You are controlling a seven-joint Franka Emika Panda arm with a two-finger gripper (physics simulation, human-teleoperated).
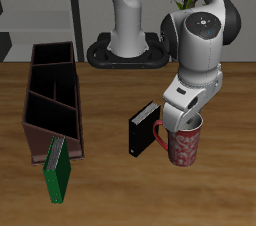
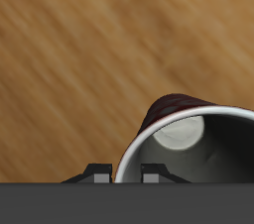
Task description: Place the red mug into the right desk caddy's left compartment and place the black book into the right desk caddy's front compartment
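The red mug (image 1: 186, 146) with its pale speckles stands upright on the wooden table, near the front. My gripper (image 1: 180, 122) comes down on its rim from above. In the wrist view my gripper (image 2: 126, 175) has one finger inside and one outside the red mug's (image 2: 177, 109) wall, and the narrow gap shows it shut on the rim. The black book (image 1: 143, 131) stands on edge just beside the mug, apart from it. The desk caddy (image 1: 79, 120), a long dark reddish-brown box with a slanted divider, lies farther off across the table.
A green book (image 1: 57, 170) leans upright at the caddy's front end. The robot's base (image 1: 125, 50) stands at the back of the table. Bare wood lies between the black book and the caddy.
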